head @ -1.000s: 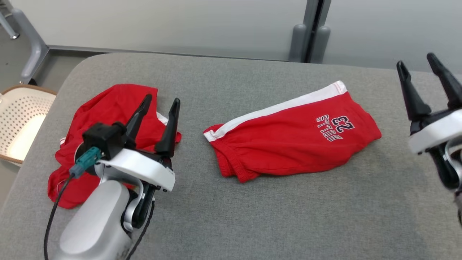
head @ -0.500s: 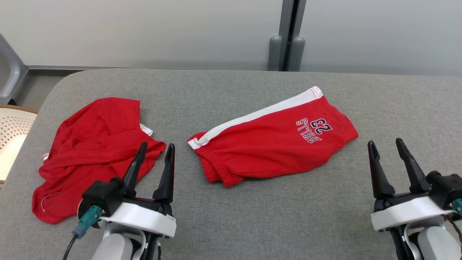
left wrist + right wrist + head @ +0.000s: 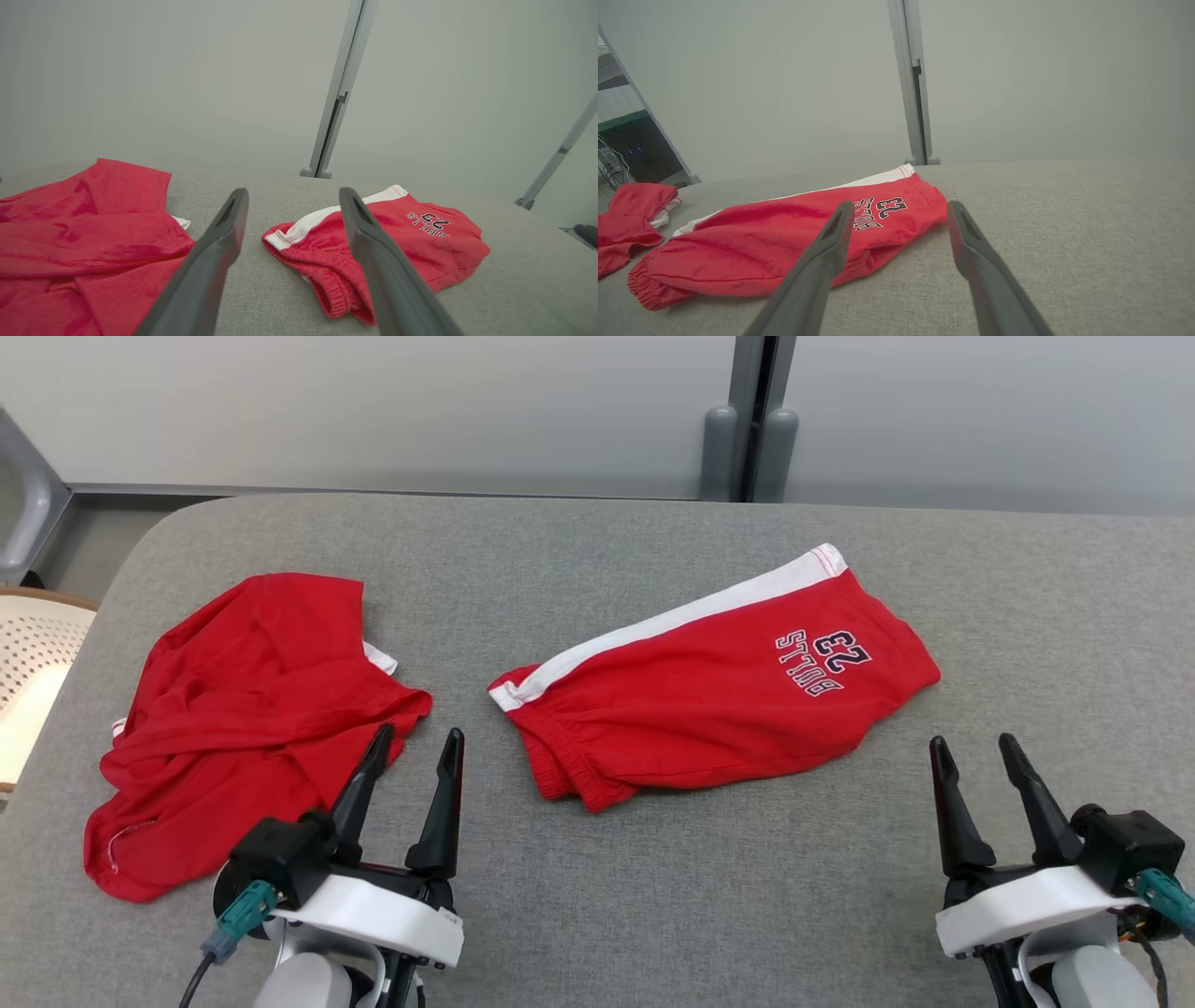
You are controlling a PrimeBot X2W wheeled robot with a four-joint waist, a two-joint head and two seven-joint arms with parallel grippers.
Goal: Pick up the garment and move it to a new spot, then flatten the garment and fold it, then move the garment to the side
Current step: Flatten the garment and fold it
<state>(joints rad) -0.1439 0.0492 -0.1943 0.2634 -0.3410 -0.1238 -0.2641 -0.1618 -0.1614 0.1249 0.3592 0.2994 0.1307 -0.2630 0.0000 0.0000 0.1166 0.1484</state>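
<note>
Both arms sit low at the near edge of the counter (image 3: 653,896), and neither holds anything: the left gripper (image 3: 420,733) and the right gripper (image 3: 971,741) each have their jaws spread wide, fingers pointing away from me and clear of the cloth. The shorts (image 3: 709,700) lie mid-counter, doubled over flat with the white stripe along the far edge and the printed number toward my right. A second red garment (image 3: 243,709) lies crumpled to the left, its near corner just beside the left fingers, with a basket (image 3: 28,663) off the counter's left end. I read the shorts as already folded, so the step in hand would be the last one, shifting them to the side. I can't rule out that the crumpled piece is the one to pick up instead. For the shorts, I'd bring the right gripper in on the numbered end and the left on the waistband end near the middle. I'd pinch through all layers so the fold holds, then lift both ends together and carry them level. A one-sided pull would likely drag the fold open.
</note>
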